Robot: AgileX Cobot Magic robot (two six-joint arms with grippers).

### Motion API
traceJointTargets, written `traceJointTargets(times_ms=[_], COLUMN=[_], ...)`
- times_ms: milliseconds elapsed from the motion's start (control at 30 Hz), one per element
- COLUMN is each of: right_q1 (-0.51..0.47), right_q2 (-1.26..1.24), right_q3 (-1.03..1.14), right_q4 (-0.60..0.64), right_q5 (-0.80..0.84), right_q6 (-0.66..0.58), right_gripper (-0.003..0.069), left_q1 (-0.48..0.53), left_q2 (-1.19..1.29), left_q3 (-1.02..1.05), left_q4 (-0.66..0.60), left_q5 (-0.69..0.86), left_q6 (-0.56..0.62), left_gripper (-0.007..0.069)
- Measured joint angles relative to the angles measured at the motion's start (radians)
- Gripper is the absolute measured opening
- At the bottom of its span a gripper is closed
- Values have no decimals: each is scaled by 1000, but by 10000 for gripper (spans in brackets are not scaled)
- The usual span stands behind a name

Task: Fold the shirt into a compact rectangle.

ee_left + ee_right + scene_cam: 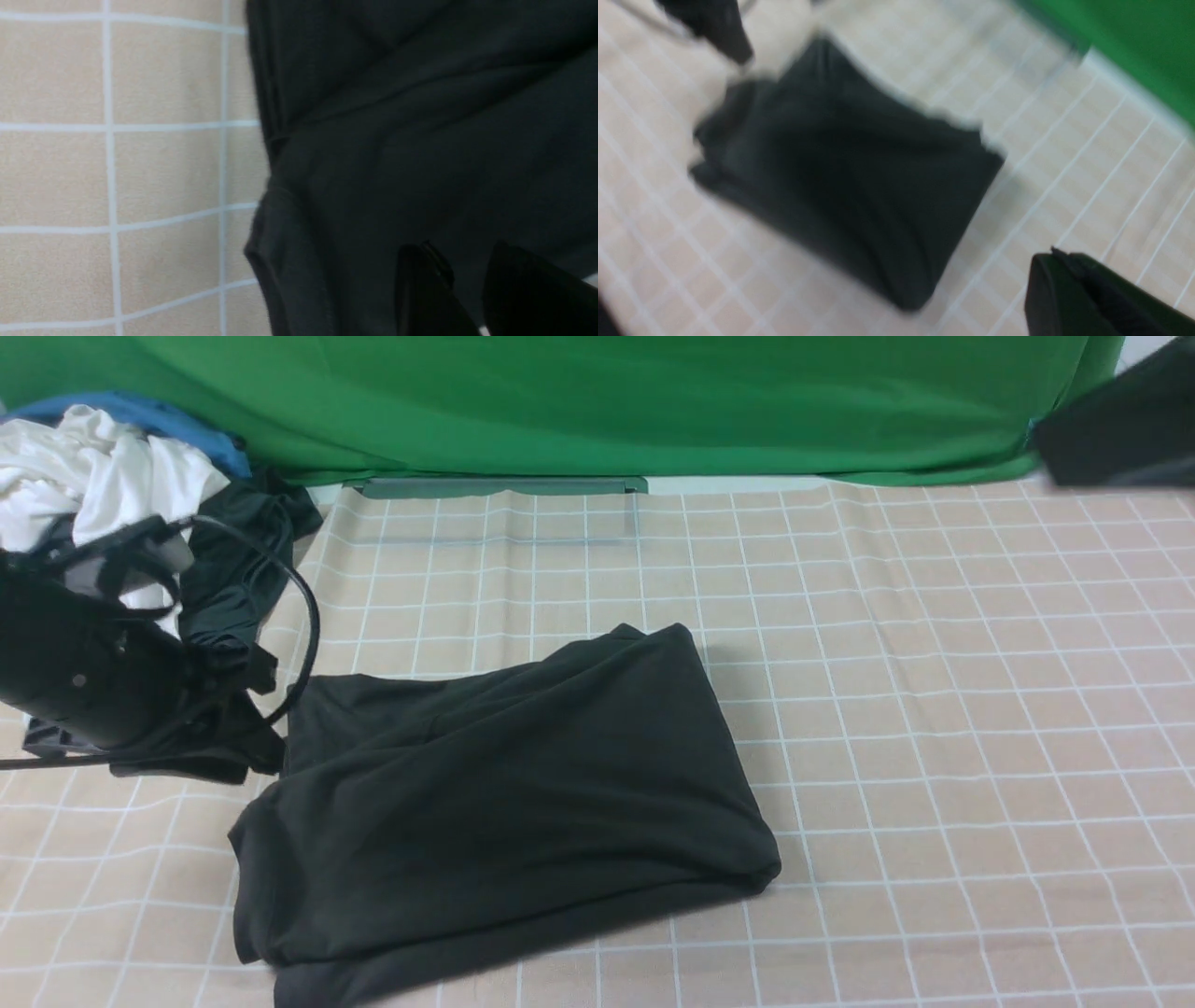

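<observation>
Green backdrop (pixel 597 401) spans the far end behind everything, draped down to the tabletop (pixel 934 709), which is covered in a beige cloth with a white grid. The shirt (pixel 504 803), black, lies folded into a rough, slightly skewed rectangle on the tabletop, just right of the left hand and well away from the right hand; near edge shows stacked layers, no print or label visible. Pile of other clothes (pixel 103 476) sits beyond the left hand at the far left: white garment on top, blue fabric behind, a dark garment (pixel 243 560) hanging down beside it. A flat grey-green strip (pixel 495 485) lies along the foot of the backdrop. Left hand (pixel 233 728) is low at the shirt's left edge, black cable looping over the arm; in the left wrist view the left hand (pixel 467 289) shows two dark fingers (pixel 420 289) with a narrow gap between them, so partly open, sitting over the shirt fabric (pixel 420 140); can't tell if they touch or pinch the cloth, nothing clearly held. Right hand (pixel 1064 266) shows in the right wrist view, blurred: fingers pressed together, closed, nothing between them, up off the tabletop with the shirt (pixel 845 177) lying apart from it. In the front view the right hand shows as a dark blurred shape at the top right corner.
</observation>
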Motion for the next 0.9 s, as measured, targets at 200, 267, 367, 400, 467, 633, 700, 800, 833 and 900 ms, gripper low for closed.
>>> traceJointTargets(times_ms=[200,267,367,400,467,633,700,800,833,900], right_q1=[0,0,0,0,0,0,0,0,0,0], right_q2=[-245,-317,-519,-529,-619,-688,-668,-637,-621,-597], right_q3=[208,287,502,513,615,736,744,746,746,746], right_q4=[-26,-55,-164,-168,-200,-218,-221,-222,-223,-223], right_q5=[-263,-342,-567,-578,-680,-741,-736,-739,-739,-739], right_q6=[41,73,178,181,205,306,319,326,328,335], right_gripper=[38,38,38,38,38,38,38,38,38,38], left_q1=[0,0,0,0,0,0,0,0,0,0], left_q2=[-265,-340,-547,-557,-649,-851,-901,-949,-968,-985], left_q3=[0,0,0,0,9,68,99,137,153,172], left_q4=[-3,-1,0,0,-7,-34,-35,-33,-32,-31], left_q5=[13,14,16,16,15,17,17,17,17,17], left_q6=[35,39,41,41,41,2,-1,-1,-1,-2], left_gripper=[39,20,17,17,19,19,19,19,19,19])
